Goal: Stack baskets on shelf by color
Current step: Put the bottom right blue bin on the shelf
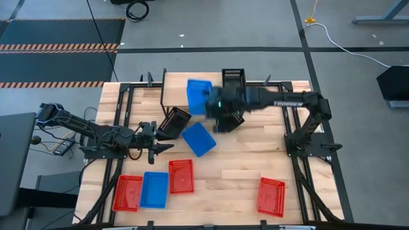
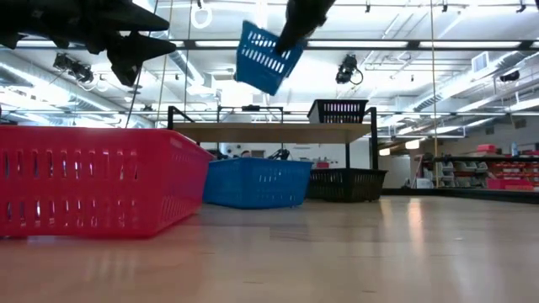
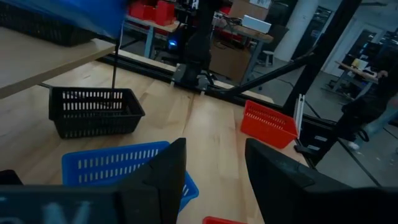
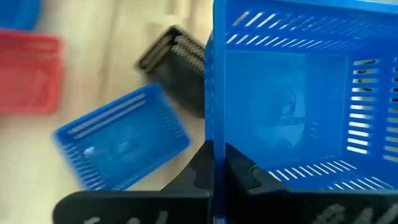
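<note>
My right gripper [image 1: 212,102] is shut on a blue basket [image 1: 198,96] and carries it high over the shelf [image 2: 278,131], a plank top on thin black legs. In the low view this basket [image 2: 268,57] hangs tilted in the air. One black basket [image 2: 338,110] stands on the shelf top. A second black basket [image 2: 345,183] sits on the table under the shelf, and a third [image 1: 174,122] stands at an angle by the shelf's left legs. Another blue basket [image 1: 199,138] rests on the table. My left gripper [image 1: 156,144] is open, well above the table to the left of it. My right gripper pinches one side wall of the blue basket [image 4: 214,134], with one finger [image 4: 242,169] inside the basket and the other outside. The basket is lifted clear of shelf and table and hangs tilted in the hold.
Near the table's front edge lie a red basket [image 1: 127,192], a blue basket [image 1: 154,189] and a red basket [image 1: 181,176] side by side, and a further red basket [image 1: 271,195] to the right. Bare wood lies between them. Black frame rails [image 1: 300,153] run along both sides.
</note>
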Tool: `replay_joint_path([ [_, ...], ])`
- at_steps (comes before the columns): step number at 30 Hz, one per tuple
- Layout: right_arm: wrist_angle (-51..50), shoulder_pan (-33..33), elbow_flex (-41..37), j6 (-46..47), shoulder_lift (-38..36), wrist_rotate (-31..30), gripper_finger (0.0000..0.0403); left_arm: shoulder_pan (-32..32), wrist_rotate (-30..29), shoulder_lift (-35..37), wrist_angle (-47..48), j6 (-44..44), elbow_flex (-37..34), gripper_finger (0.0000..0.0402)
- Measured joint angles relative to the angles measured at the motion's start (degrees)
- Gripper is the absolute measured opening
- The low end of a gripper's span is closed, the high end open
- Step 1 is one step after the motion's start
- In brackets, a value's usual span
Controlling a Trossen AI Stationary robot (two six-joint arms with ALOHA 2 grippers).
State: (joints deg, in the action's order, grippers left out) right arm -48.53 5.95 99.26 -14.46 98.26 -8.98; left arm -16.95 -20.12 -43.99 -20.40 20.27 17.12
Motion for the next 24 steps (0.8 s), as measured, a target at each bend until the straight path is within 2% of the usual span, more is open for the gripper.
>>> replay_joint_path([
  [4, 2.9, 5.9, 0.0, -1.9, 0.0, 5.5, 0.0011, 0.0, 0.0, 0.0, 0.0, 0.0, 0.0, 0.0172],
  [13, 2.0, 13.3, -0.4, -3.7, 0.2, 10.3, 0.0011, 0.0, -0.2, 0.0, 0.1, -0.1, 0.0, 0.0172],
  [24, 5.6, 16.3, -6.4, -3.7, 1.3, 10.5, 0.0012, 0.0, -0.7, 0.0, 0.1, 0.1, 0.0, 0.0172],
])
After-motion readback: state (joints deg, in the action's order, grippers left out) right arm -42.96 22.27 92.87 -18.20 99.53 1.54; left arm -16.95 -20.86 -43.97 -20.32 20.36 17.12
